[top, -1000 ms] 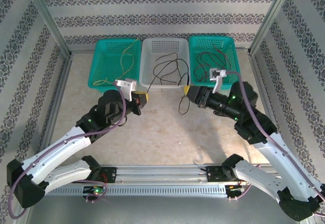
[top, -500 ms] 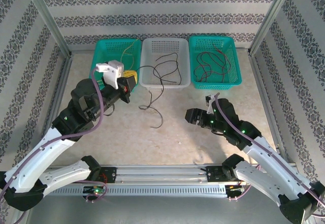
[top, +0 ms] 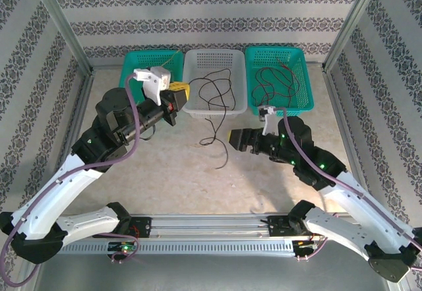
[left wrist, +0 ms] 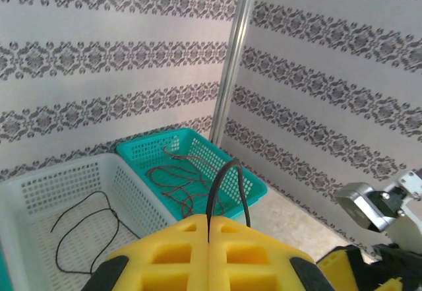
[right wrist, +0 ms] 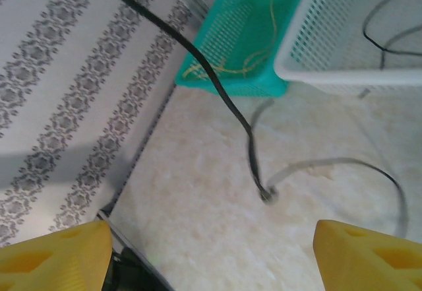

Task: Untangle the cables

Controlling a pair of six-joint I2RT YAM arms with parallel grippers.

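The left pincer [left wrist: 208, 228] is clamped on a black cable [left wrist: 228, 163], which trails toward 5 o'clock onto the worktop [top: 165, 172]. Its loose end lies at 7 o'clock of the right pincer [top: 232, 137], whose jaws stand wide apart, holding nothing. At 12 o'clock, the left teal basket [top: 132, 73] holds a yellow cable [top: 165, 63], the white basket [top: 191, 106] black cable, and the right teal basket [top: 303, 99] a red cable [top: 277, 83]. The left arm is raised. The right arm is held well above the worktop, pointing to 9 o'clock.
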